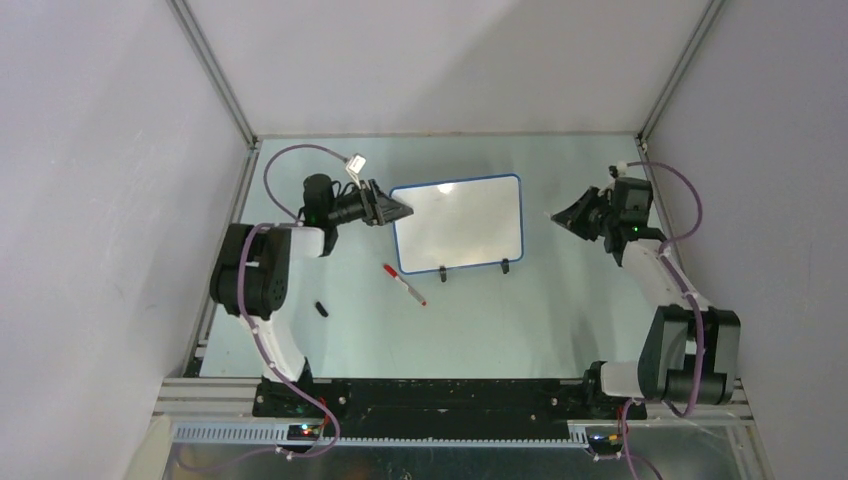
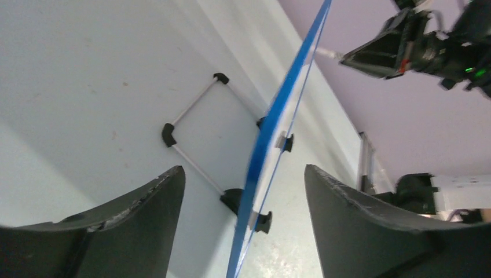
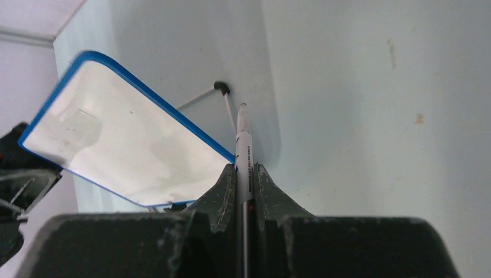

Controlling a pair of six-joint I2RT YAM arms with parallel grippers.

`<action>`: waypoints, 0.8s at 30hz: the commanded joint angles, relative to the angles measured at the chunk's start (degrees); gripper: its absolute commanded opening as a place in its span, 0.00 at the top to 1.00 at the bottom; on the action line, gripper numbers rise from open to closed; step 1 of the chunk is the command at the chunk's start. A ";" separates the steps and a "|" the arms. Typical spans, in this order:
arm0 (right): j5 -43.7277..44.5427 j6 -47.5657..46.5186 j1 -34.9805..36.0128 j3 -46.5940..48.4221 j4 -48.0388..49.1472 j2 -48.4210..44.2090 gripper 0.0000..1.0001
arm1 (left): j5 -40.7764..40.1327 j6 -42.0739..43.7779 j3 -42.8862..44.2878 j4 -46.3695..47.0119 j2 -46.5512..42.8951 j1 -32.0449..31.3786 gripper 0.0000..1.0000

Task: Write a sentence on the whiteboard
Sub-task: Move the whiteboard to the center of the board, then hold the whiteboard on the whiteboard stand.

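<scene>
Top external view puts the whiteboard [image 1: 458, 222] at about the middle of the counter [image 1: 560, 320]. It is blue-rimmed and propped on two small black feet [image 1: 442, 270] along its near edge, and its white face catches a spot of glare close to the far rim.

From the left wrist the board shows edge-on as a thin blue line, tilted. A wire prop [image 2: 194, 104] with black corners rests on the counter behind it. The left fingers [image 2: 133, 217] are spread wide apart at the board's left edge, one on either side of the rim. There is a gap between each of them and the board, so they grip nothing.

Off to the right of the board, and apart from it, the right fingers [image 3: 223, 191] are pressed together on a white marker [image 3: 243, 145]. Its tip sticks out past them, pointing left toward the board without touching it.

On the counter just near of the board's near-left corner lies a second pen [image 1: 404, 285], white with a red end, set at a slant. Nearer and further left, beside the left arm [image 1: 262, 280], sits a small black piece [image 1: 321, 309]; I can't tell what it is.
</scene>
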 commanded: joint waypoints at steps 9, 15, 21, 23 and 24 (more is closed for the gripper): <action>15.10 -0.60 -1.67 -10.15 -1.34 -23.08 1.00 | -16.50 10.53 -13.54 -5.75 -22.60 0.51 0.01; 17.71 0.12 -1.09 -17.13 -1.60 -38.58 1.00 | -23.61 9.31 -19.93 -5.84 -32.37 0.49 0.01; 19.47 2.61 1.39 -19.05 0.56 -42.26 1.00 | -43.52 7.46 -22.76 -22.78 -44.09 0.44 0.01; 19.64 3.75 1.84 -20.25 2.21 -41.99 1.00 | -49.01 6.18 -23.41 -27.74 -47.32 0.47 0.01; 19.55 4.21 1.94 -20.72 2.72 -41.83 1.00 | -50.43 6.00 -24.14 -30.40 -49.36 0.48 0.01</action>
